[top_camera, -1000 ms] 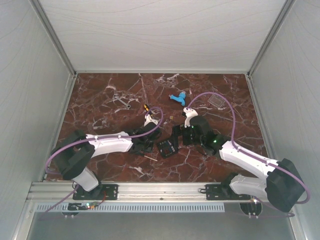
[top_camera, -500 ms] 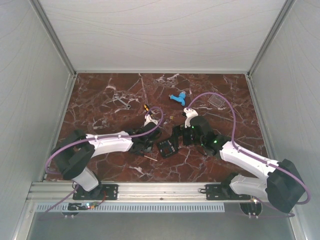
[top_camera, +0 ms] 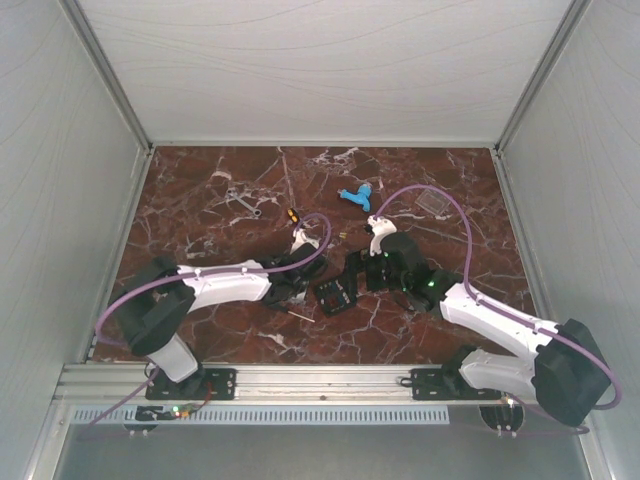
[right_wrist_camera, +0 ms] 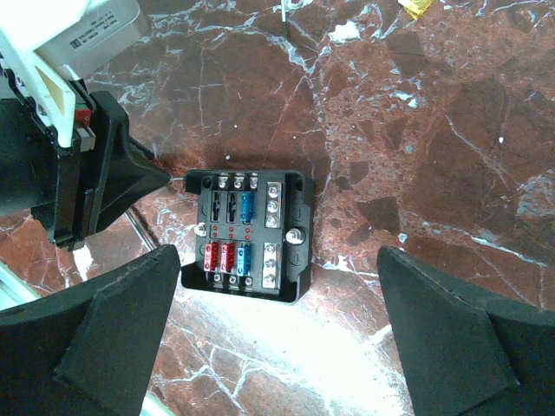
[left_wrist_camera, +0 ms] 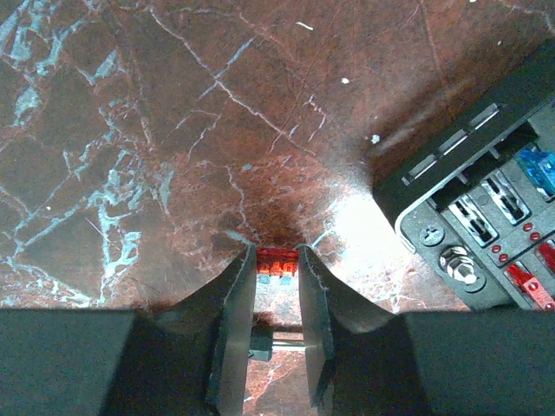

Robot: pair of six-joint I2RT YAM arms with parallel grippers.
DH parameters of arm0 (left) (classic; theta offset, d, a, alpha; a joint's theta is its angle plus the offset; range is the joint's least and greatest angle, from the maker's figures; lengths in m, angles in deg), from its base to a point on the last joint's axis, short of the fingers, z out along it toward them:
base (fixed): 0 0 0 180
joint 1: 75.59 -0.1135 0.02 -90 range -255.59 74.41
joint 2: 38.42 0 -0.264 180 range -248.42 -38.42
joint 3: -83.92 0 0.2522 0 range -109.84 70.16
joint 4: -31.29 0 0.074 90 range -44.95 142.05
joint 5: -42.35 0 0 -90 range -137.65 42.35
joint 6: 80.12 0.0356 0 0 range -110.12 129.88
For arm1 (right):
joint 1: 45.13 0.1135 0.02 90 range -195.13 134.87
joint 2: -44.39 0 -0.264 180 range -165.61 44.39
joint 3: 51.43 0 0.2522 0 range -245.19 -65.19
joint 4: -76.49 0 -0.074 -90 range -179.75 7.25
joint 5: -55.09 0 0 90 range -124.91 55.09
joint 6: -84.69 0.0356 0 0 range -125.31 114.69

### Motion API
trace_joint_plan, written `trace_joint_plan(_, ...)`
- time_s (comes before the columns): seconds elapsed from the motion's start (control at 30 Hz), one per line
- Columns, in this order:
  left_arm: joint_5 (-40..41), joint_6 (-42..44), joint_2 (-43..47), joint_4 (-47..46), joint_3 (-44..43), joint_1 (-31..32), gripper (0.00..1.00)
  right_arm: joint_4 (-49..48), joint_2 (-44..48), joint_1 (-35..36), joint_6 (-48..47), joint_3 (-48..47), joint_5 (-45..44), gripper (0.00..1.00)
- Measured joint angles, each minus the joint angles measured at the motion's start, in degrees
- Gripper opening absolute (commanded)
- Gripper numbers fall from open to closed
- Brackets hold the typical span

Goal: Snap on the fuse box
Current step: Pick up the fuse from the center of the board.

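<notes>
Fuse box hasn't budged, sitting below the right gripper and its wide-open fingers. Left gripper is no closer to it than before, fingers nearly closed, pinching a little red fuse.

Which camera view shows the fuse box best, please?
The right wrist view: the whole fuse box lies uncovered below, fuses visible. The left wrist view catches only one corner; the top external view shows it small.

on the red marble table, a light-blue plastic piece lies far back, a metal wrench well left of it.
</notes>
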Motion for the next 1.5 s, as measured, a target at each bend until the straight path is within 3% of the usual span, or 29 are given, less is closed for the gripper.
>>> trace_joint_plan(0.53, 0.6, -6.1, 1.2, 1.6, -0.2, 0.0, 0.21, -1.8, 0.4, 0.0, 0.4, 0.6, 3.0, 0.92)
trace_joint_plan(0.83, 4.5, -13.9, 12.0, 1.9, -0.3, 0.0, 0.22, -6.5, 0.4, 3.3, 3.0, 2.6, 3.5, 0.88)
trace_joint_plan(1.23, 4.8, -22.1, 30.8, -7.4, 6.4, 0.0, 0.24, -27.2, 2.3, 11.1, 4.3, 11.0, -0.2, 0.74)
trace_joint_plan(1.5, 1.6, -25.4, 32.9, -12.5, 7.8, 0.0, 0.24, -38.1, 2.3, 14.9, 1.1, 11.5, -2.5, 0.58)
